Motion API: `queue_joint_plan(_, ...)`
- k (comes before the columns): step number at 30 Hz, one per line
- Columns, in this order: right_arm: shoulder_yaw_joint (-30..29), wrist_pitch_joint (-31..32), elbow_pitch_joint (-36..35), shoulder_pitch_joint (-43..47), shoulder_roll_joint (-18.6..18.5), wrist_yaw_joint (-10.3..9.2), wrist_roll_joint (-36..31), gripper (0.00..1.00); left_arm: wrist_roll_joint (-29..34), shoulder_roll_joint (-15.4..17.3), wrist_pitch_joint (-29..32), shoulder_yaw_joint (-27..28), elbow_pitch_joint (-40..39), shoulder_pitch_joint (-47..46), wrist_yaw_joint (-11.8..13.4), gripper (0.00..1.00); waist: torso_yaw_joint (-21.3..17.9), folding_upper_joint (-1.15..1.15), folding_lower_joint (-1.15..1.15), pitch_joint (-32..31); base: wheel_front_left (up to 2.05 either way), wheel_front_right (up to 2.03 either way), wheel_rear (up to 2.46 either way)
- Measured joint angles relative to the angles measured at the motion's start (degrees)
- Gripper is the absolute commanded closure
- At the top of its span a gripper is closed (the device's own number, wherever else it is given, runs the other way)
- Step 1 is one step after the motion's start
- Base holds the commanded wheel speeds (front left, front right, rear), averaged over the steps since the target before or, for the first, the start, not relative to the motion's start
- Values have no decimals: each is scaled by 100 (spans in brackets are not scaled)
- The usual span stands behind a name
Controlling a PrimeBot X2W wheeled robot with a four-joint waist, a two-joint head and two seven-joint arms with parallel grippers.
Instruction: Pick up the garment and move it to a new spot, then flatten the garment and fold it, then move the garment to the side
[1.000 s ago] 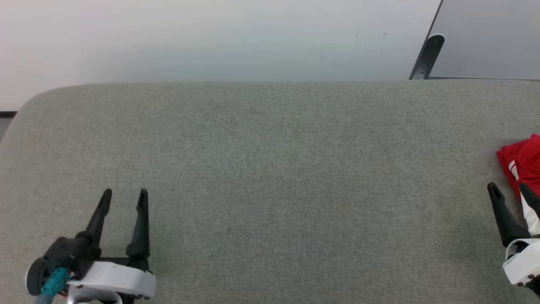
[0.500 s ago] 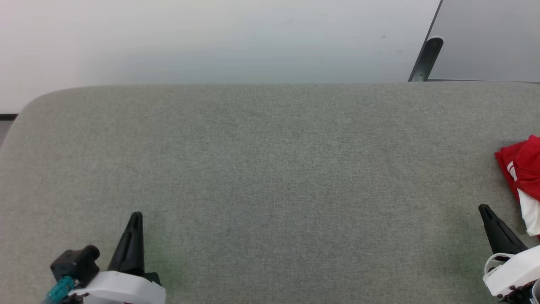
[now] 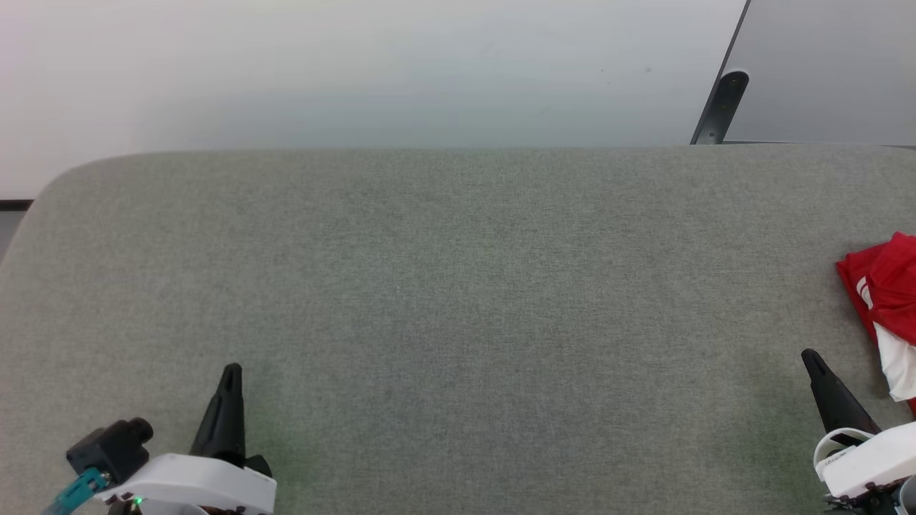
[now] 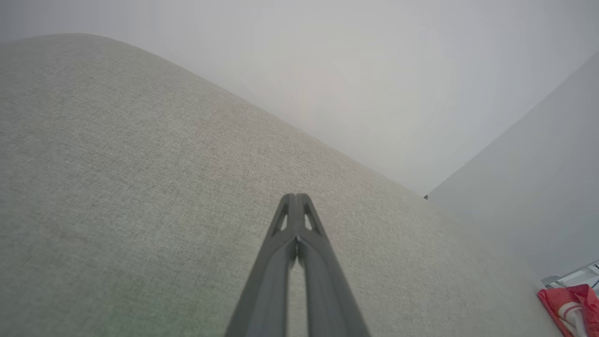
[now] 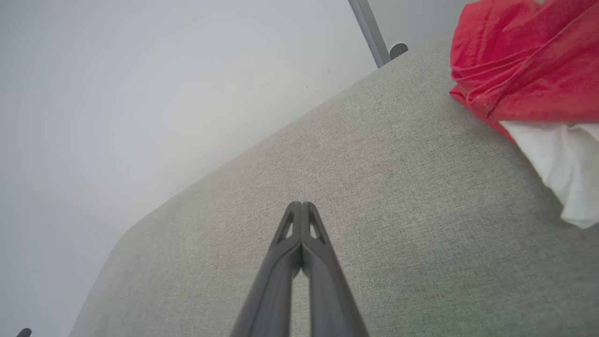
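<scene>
Head view, supplemented by both wrist views. The garment [image 3: 884, 286] lies crumpled on the grey table [image 3: 458, 286] at 3 o'clock, cut by the view's edge. It is red cloth with a short white mark near its 9 o'clock border and a white portion at its 6 o'clock end. The left gripper [image 3: 231, 370] sits at 7 o'clock, white housing at the bottom edge, pointing toward 12 o'clock. Its two dark fingers are pressed together into a single spike with nothing between them, and in the left wrist view the tips meet over bare table. The right gripper [image 3: 810, 355] sits at 4 o'clock, leaning toward 11 o'clock, fingers likewise together and empty. Its tip is near the garment but apart from it, with the white portion toward 3 o'clock of the tip. In the right wrist view the joined fingers rise from 6 o'clock over bare table. There the garment fills the 1–2 o'clock corner, red folds above and white cloth below, clear of the tips. In the left wrist view the garment appears small at 4 o'clock, well apart from that gripper. Beyond the table's far edge a pale wall [image 3: 358, 71] spans 12 o'clock, and a dark post [image 3: 719, 107] slants beside a grey panel [image 3: 823, 64] at 1–2 o'clock. The table's 10 o'clock corner is rounded.
</scene>
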Motion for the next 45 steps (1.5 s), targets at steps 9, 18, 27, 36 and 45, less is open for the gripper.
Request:
queue_joint_plan(9, -31, -33, 107, -18, 131, 0, 548, 100, -701, -91, 186, 77, 48, -36, -44, 100, -3, 0, 0, -47, 0, 0, 0)
queue_joint_plan(18, -57, -60, 199, -74, 263, 0, 1103, 100, -1338, -177, 363, 144, 102, -86, -82, 100, -7, 0, 0, -95, 0, 0, 0)
queue_joint_plan(27, -89, -87, 288, -127, 370, 0, 1560, 100, -1922, -255, 516, 205, 146, -122, -102, 100, -10, 0, 0, -142, 0, 0, 0)
queue_joint_plan(36, -110, -111, 369, -134, 476, 0, 1976, 100, -2455, -322, 666, 268, 189, -169, -146, 100, -13, 0, 0, -189, 0, 0, 0)
queue_joint_plan(45, -131, -134, 447, -168, 572, 0, 2365, 100, -2952, -388, 795, 320, 223, -199, -166, 100, -16, 0, 0, -237, 0, 0, 0)
